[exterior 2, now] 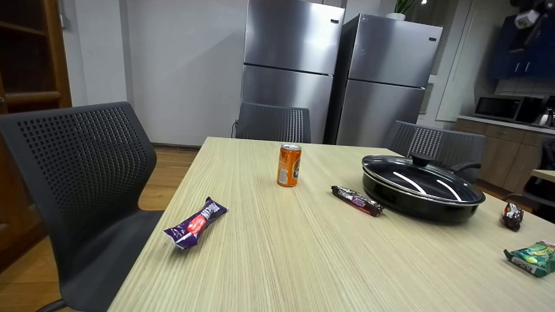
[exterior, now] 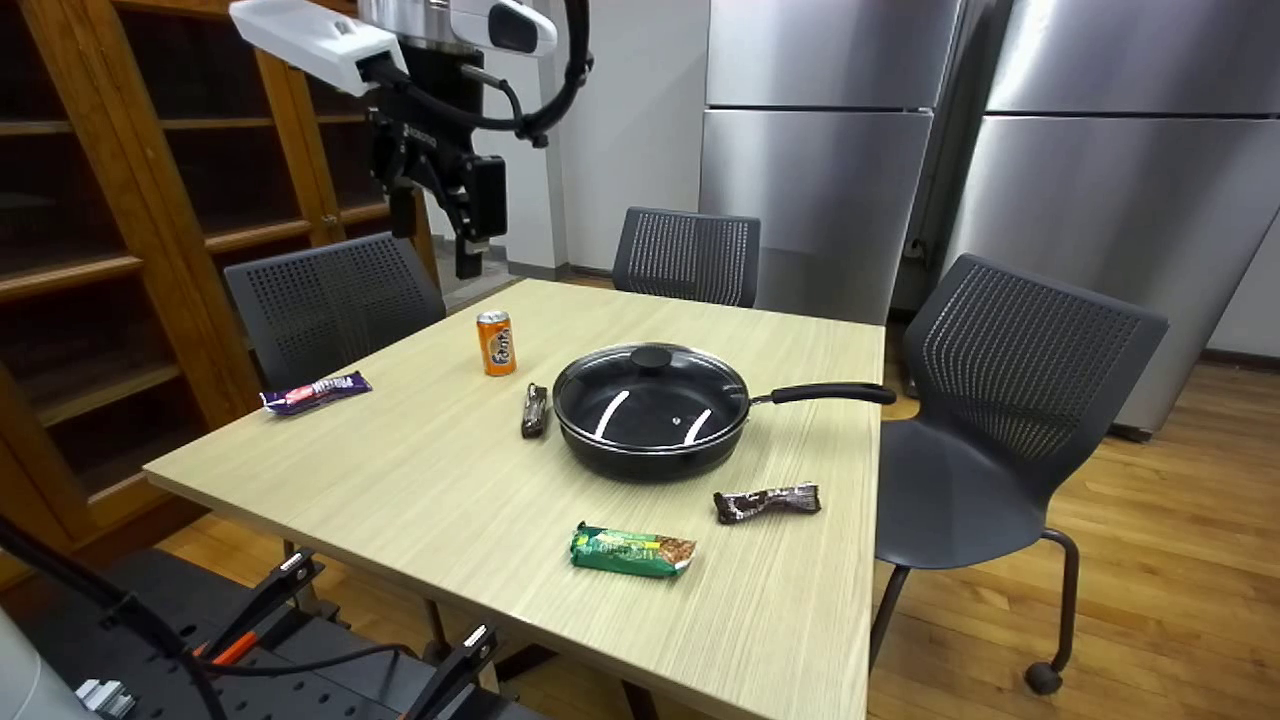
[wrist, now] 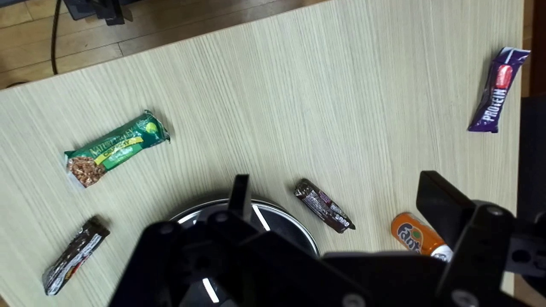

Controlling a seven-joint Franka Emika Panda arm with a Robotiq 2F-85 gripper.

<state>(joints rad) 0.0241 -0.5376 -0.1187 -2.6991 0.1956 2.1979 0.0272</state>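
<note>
High above the table hangs my gripper (exterior: pixel 436 235), its jaws wide apart with nothing between them. From the wrist view, the gripper (wrist: pixel 337 185) looks down on a small brown wrapped bar (wrist: pixel 325 205) lying on the wood between the pan and the can. An orange Fanta can (exterior: pixel 496 345) stands upright; in the wrist view one finger partly covers the can (wrist: pixel 411 233). The black frying pan (exterior: pixel 650 460) wears a glass lid with a black knob, and the gripper hides much of it from the wrist camera.
A purple protein bar (exterior 2: pixel 196 224) lies by the table's edge. Toward another side lie a green granola bar (exterior: pixel 632 551) and a second brown bar (exterior: pixel 767 503). The pan handle (exterior: pixel 830 392) reaches to the table edge. Chairs (exterior: pixel 990 430) stand around the table (exterior: pixel 400 470).
</note>
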